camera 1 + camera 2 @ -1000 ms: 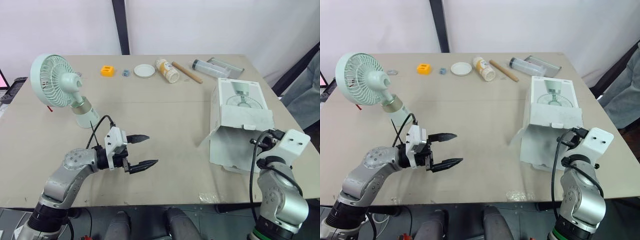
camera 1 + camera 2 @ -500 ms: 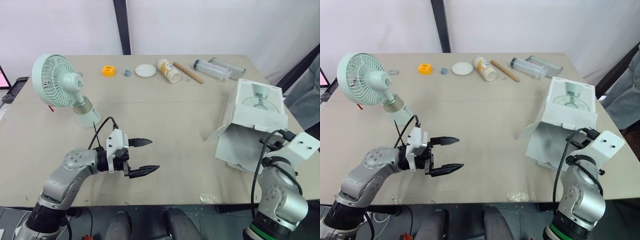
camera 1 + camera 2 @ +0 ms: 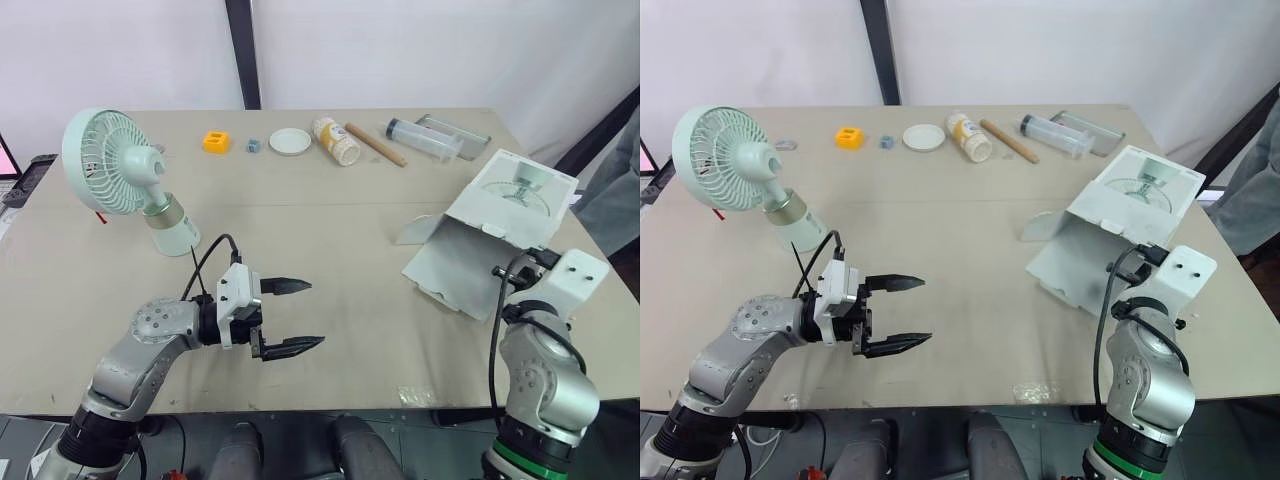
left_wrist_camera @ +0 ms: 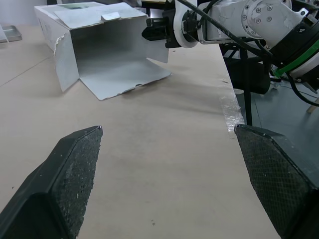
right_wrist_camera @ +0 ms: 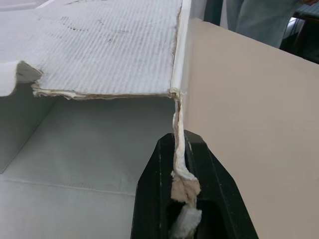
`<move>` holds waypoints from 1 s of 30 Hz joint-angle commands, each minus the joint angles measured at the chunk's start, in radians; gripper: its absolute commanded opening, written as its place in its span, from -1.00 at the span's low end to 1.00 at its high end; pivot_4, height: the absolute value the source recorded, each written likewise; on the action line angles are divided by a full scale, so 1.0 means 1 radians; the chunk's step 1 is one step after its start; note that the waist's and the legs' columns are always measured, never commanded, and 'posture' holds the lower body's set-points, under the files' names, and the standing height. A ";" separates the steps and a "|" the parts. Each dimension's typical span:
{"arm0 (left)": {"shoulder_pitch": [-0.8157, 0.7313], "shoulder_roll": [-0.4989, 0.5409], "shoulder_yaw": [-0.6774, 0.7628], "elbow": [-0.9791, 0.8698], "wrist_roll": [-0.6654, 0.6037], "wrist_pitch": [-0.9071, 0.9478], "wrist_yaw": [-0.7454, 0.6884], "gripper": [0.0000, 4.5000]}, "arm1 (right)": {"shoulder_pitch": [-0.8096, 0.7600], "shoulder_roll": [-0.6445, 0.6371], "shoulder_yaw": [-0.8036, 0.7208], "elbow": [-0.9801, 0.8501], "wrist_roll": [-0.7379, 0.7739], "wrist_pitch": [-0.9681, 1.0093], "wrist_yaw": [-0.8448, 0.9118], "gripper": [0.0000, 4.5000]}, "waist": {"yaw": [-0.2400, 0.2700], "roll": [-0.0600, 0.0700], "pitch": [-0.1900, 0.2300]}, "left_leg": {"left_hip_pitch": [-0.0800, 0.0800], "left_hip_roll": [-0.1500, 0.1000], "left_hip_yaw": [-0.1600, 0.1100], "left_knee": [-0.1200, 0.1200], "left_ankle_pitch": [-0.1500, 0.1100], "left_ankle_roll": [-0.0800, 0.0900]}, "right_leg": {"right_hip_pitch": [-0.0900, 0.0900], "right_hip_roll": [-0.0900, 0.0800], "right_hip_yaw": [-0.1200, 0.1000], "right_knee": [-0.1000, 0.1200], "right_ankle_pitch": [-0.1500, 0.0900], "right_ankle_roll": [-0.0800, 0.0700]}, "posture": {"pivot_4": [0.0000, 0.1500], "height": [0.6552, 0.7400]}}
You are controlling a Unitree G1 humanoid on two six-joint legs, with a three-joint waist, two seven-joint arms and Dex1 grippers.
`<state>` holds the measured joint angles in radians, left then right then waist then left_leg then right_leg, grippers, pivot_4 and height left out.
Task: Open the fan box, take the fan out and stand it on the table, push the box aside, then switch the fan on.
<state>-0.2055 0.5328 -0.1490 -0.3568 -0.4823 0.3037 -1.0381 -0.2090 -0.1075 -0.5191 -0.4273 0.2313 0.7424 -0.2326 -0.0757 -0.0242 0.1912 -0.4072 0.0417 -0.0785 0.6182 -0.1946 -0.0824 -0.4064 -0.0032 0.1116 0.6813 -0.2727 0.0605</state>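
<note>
The left gripper [image 3: 926, 311] spreads its black fingers over the tan table [image 3: 960, 215]; well beyond their tips lies the opened white cardboard box [image 3: 1110, 225], behind them a pale green fan [image 3: 718, 160].

Looks like a robotics test lab; plain white backdrop [image 3: 400, 50]; worktable [image 3: 330, 230] with orange block [image 3: 215, 141], lid [image 3: 290, 141], bottle [image 3: 335, 141] lined up.

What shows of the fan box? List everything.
The fan box is white corrugated cardboard with a fan picture printed on its upper face. It lies on its side near the table's right edge, open end facing the middle, flaps splayed, inside empty. One wall edge is torn; the right gripper has its jaws shut on that edge.
</note>
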 commanded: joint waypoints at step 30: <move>-0.061 -0.038 0.051 0.017 -0.061 0.087 0.097 1.00 | 0.272 -0.362 0.134 -0.075 0.072 -0.518 0.657 0.98 | 0.000 0.000 0.000 | 0.001 0.000 0.000 0.000 0.000 0.000 | 0.000 0.000 0.000 0.000 0.000 0.001 | 1.00 1.00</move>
<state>-0.2509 0.4951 -0.1281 -0.3248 -0.5282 0.3920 -0.9504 0.0732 -0.4540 -0.3687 -0.4866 0.2680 0.3027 0.3725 -0.0758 -0.0241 0.1913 -0.4065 0.0416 -0.0784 0.6182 -0.1947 -0.0822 -0.4057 -0.0030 0.1117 0.6809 -0.2730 0.0616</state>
